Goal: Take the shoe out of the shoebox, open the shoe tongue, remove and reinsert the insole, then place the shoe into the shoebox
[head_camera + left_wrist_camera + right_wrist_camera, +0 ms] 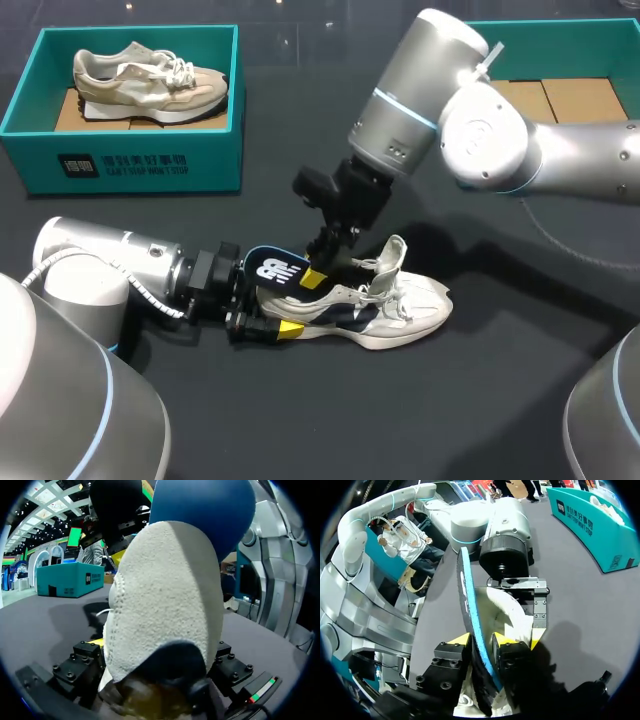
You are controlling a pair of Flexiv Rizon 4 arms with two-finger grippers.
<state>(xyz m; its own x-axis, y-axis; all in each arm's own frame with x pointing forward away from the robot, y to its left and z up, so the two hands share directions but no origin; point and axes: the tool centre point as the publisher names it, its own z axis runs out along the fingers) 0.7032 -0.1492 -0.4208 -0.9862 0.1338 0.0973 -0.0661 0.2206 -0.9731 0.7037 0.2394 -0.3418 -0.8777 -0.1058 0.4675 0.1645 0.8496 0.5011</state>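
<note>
A white and navy shoe stands on its sole on the dark table, toe to the right. My left gripper holds its heel, one finger on each side; in the left wrist view the white heel fills the space between the fingers. A dark blue insole sticks up out of the shoe's opening. My right gripper comes down from above and is closing on it. In the right wrist view the insole stands on edge between the yellow tips of the right gripper, with the shoe just ahead.
A teal shoebox at the back left holds a second, beige shoe. Another teal box with cardboard inside stands at the back right, behind my right arm. Bare table lies in front of the shoe.
</note>
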